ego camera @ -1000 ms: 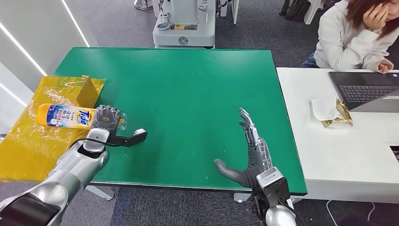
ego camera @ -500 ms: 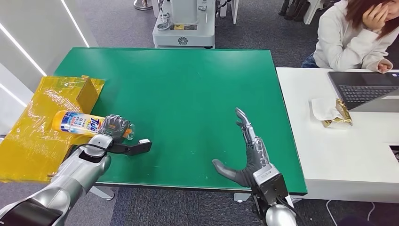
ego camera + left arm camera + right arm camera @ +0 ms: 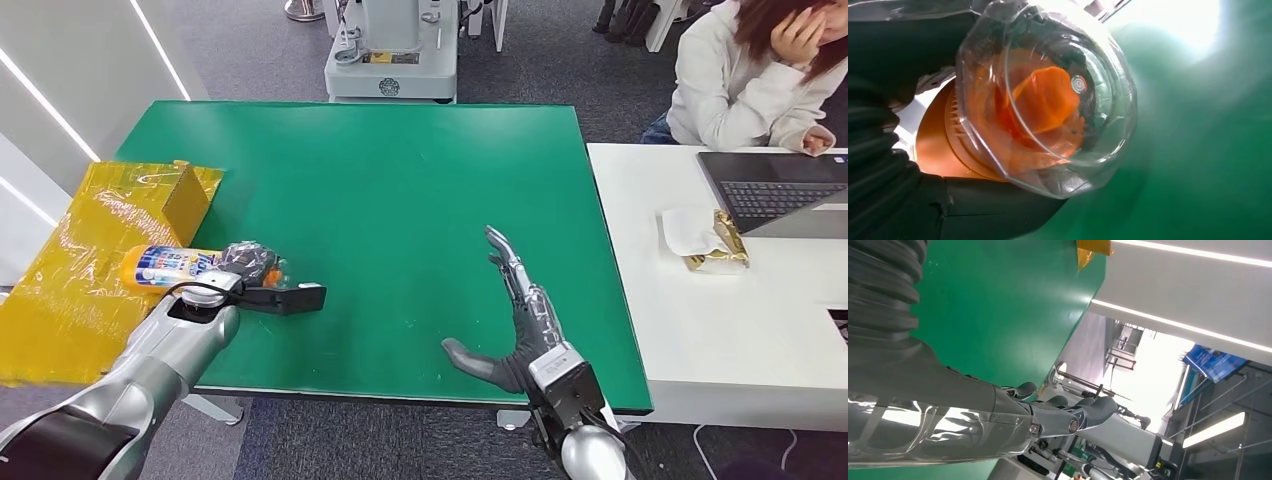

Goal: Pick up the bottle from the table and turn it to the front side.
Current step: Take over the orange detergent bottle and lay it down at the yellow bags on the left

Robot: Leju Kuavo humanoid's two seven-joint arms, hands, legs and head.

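Note:
The bottle point(image 3: 170, 266) is yellow-orange with a blue and white label and a clear cap. It lies sideways above the green table's point(image 3: 400, 180) left front edge. My left hand point(image 3: 248, 264) grips it near the cap end. In the left wrist view the clear cap point(image 3: 1048, 95) over the orange spout faces the camera, and dark fingers point(image 3: 888, 165) wrap the neck. My right hand point(image 3: 520, 320) hovers over the table's front right part with fingers straight and apart, holding nothing; the right wrist view shows it too point(image 3: 998, 415).
A yellow plastic-wrapped box point(image 3: 90, 260) sits off the table's left edge, right behind the bottle. A white table point(image 3: 700, 330) to the right carries a laptop point(image 3: 775, 190) and a snack wrapper point(image 3: 710, 240); a person point(image 3: 750, 70) sits behind it. A robot base point(image 3: 392, 50) stands beyond the far edge.
My left hand has rolled the bottle, so its body tilts and shifts slightly right. The right hand has drifted a little left and forward, still spread.

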